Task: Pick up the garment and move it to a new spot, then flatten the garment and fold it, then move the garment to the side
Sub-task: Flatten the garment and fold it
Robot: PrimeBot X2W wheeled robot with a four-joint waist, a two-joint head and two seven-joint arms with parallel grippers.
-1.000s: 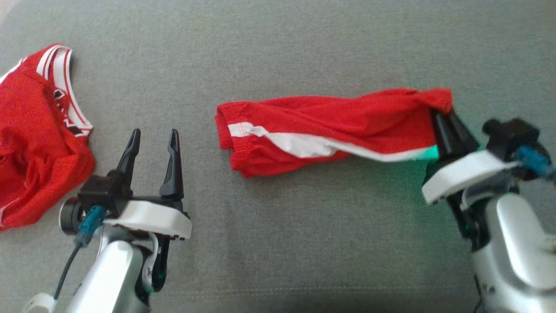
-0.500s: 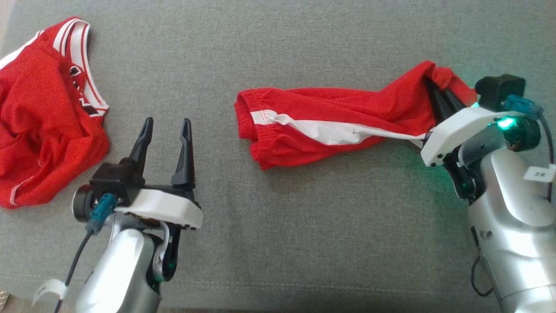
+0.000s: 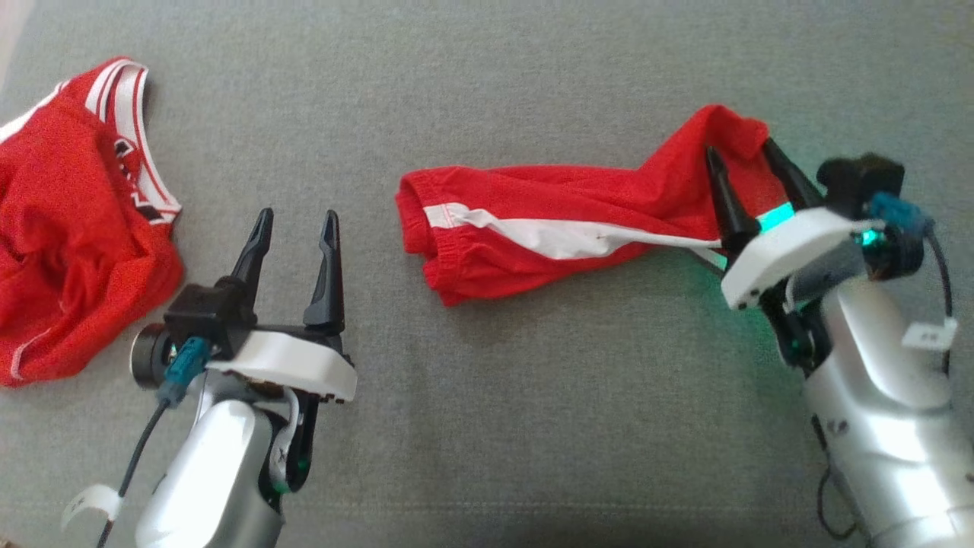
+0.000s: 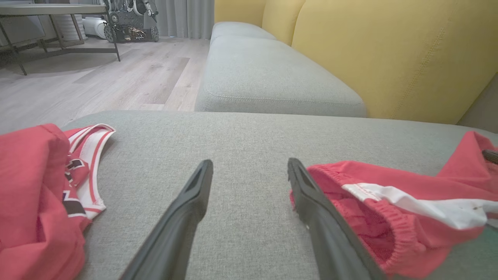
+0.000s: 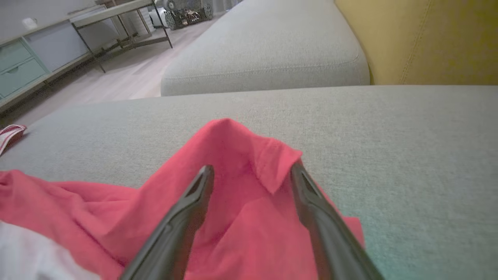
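Now released: shorts [image 3: 533,221] set down

Your cushion [image 3: 487,76] carries the shorts stretched across its middle-right. Half a second ago your right gripper [image 3: 740,148] pinched their end; now its fingers stand apart, straddling it. Left gripper [image 3: 297,216] hangs spread, empty. Flattening looks next.

I see the red shorts [image 3: 548,228], white-striped, lying across mid-frame on the grey cushion [image 3: 487,91]. At right, my right pincer [image 3: 740,148] has its fingers spread, with the shorts' raised end between them. At lower left, my left pincer [image 3: 298,215] is spread above bare cushion. A red jersey [image 3: 68,228] lies at the left edge.
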